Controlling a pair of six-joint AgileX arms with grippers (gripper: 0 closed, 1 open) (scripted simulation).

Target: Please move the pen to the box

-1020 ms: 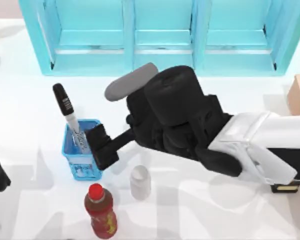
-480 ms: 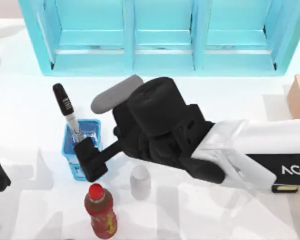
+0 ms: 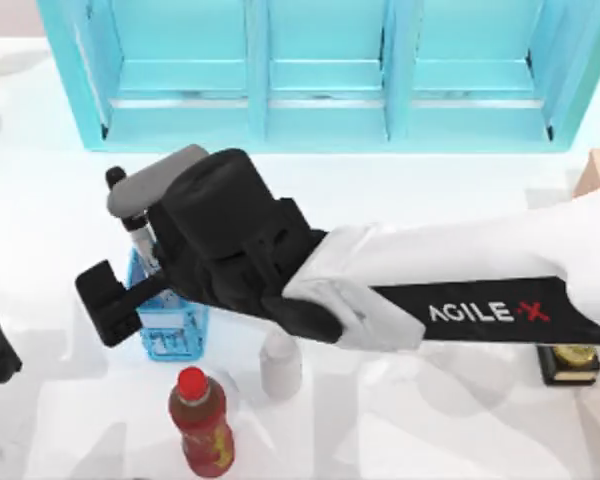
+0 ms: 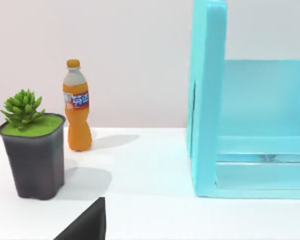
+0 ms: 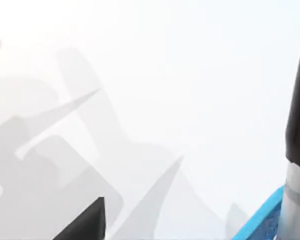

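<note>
Pen (image 3: 120, 190) stands in blue crate (image 3: 170, 335) beside right tool (image 3: 115, 300), finger state unclear.

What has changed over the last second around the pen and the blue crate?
The right arm's end effector slid toward the table's left, past the blue crate, and now covers part of the pen. The pen, crate, red-capped bottle and white jar stayed put.

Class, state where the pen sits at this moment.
In the top view the pen stands tilted in the small blue crate on the table's left side, in front of the cyan shelf unit, partly under the right arm.
</note>
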